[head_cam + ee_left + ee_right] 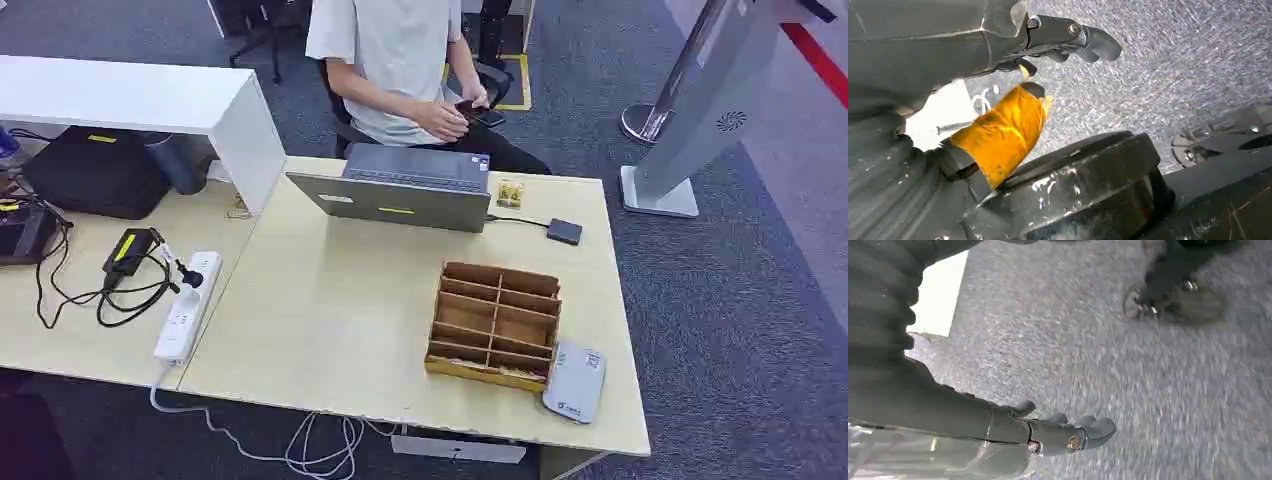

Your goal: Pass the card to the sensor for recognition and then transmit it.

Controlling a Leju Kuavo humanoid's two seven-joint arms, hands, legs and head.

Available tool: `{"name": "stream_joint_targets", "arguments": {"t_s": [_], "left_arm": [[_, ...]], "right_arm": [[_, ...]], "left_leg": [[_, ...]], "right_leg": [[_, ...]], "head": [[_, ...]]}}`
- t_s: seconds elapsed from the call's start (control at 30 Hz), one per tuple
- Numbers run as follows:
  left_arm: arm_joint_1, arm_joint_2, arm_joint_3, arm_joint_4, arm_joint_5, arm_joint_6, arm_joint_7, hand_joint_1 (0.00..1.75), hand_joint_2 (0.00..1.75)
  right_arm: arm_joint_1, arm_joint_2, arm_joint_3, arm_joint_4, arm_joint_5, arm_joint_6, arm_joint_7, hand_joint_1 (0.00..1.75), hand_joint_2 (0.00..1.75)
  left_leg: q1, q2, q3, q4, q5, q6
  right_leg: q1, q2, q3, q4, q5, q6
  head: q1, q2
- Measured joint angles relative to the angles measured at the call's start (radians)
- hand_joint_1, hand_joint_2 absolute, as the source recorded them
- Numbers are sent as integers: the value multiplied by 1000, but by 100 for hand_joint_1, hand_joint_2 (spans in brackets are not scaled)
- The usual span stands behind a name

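Wooden card box (494, 323) sits on table (330, 330) beside grey sensor (575, 381).

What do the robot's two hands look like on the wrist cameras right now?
Both have a grey ribbed cover at the wrist. The left hand has dark grey fingers with metal screws, and yellow tape wraps one part. The right hand is grey too, with rounded fingertips and a brass-coloured screw.

I see a laptop (400, 190) open at the desk's far edge | person (400, 60) seated behind it | white power strip (187, 305) left | black bag (97, 172) beyond
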Motion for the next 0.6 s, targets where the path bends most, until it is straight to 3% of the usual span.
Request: {"name": "stream_joint_targets", "arguments": {"t_s": [0.47,0.6], "left_arm": [[-7,-21,90,6,6,24,0,0,175],[-8,-22,98,6,9,24,-2,0,175]], "right_arm": [[-2,-43,-144,0,-41,-352,-164,0,175],[-2,-46,-154,0,-41,-367,-175,0,175]], "left_leg": [[-2,-1,0,0,0,1],[-2,-1,0,0,0,1]], "right_leg": [[-1,0,0,0,1,1],[-1,0,-1,0,1,1]], "head": [[0,0],[0,0]]}}
